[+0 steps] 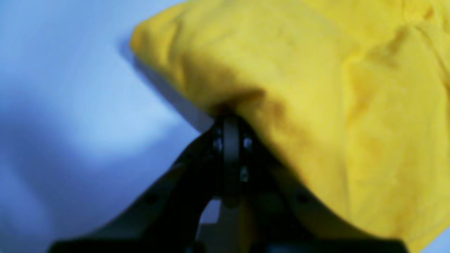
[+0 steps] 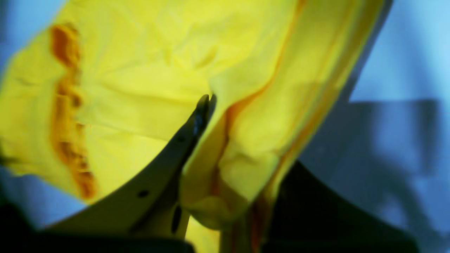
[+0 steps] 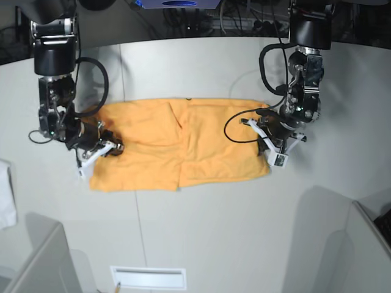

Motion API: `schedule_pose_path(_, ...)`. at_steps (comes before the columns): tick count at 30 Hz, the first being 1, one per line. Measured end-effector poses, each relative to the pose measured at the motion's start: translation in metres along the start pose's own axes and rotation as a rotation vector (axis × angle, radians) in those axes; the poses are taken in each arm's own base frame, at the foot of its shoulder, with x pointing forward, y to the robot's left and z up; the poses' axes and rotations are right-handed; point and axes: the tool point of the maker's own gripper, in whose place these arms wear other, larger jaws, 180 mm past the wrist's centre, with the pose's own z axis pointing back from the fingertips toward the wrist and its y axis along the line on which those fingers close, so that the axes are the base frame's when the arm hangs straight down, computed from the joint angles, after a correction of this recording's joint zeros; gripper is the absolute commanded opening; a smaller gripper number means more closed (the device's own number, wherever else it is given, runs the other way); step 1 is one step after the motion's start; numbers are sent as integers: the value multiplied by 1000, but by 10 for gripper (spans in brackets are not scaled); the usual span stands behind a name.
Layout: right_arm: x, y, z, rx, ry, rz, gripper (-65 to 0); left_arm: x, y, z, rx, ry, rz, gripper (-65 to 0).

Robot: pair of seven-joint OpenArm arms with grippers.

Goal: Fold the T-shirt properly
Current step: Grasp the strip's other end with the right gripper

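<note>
Left wrist view: left gripper point(image 1: 230, 121) clenched on shirt point(image 1: 316, 88) edge, frame centre — right wrist view: right gripper point(image 2: 207, 100) pinching a fold — base view: shirt mid-table, half-folded; uneven pulls would likely skew it.

You have one T-shirt point(image 3: 177, 145) on one table point(image 3: 220, 220), and two arms, each with one gripper: left gripper point(image 3: 267, 141), right gripper point(image 3: 102, 148). One white cloth point(image 3: 5, 204), perhaps, at the table's edge; it is mostly cropped.
</note>
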Motion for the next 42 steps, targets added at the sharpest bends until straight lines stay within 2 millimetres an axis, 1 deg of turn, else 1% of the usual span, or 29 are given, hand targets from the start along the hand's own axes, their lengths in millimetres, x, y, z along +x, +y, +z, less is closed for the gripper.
schedule_pose_path(2, 4, 0, 3, -70, -1, 80, -650, 4, 8, 2, 12, -2, -16, -650)
schedule_pose_path(6, 3, 12, 2, -120, 9, 164, -650, 9, 20, 5, 33, -4, -34, -650)
schedule_pose_path(8, -1, 23, 4, -120, 34, 194, -650, 11, 26, 7, 42, -7, -50, -650)
schedule_pose_path(10, 1, 35, 8, -129, 29, 239, -650, 10, 33, 10, 57, -1, -60, -650)
schedule_pose_path(13, 17, 59, 19, -138, -22, 258, -650, 5, 49, 17, 81, 18, -86, -650)
schedule_pose_path(16, 26, 82, 27, -107, -59, 281, -650, -10, 64, 25, 109, 57, -109, -650)
schedule_pose_path(21, 23, 112, 24, -47, -57, 273, -650, -15, 64, 28, 100, 67, -119, -650)
schedule_pose_path(24, 22, 128, 21, -21, -59, 282, -650, -19, 70, 33, 111, 75, -127, -650)
schedule_pose_path(26, 19, 144, 17, 6, -55, 299, -650, -21, 72, 35, 115, 74, -129, -650)
schedule_pose_path(29, 10, 175, 13, 68, -45, 321, -650, -26, 78, 40, 123, 83, -142, -650)
schedule_pose_path(33, 13, 207, 18, 124, -74, 351, -650, -27, 80, 41, 127, 87, -146, -650)
schedule_pose_path(36, 15, 223, 20, 137, -88, 351, -650, -29, 84, 44, 133, 94, -155, -650)
schedule_pose_path(41, -2, 256, 17, 199, -63, 404, -650, -30, 88, 46, 141, 99, -162, -650)
schedule_pose_path(42, -4, 259, 17, 204, -62, 416, -650, -30, 90, 47, 145, 103, -167, -650)
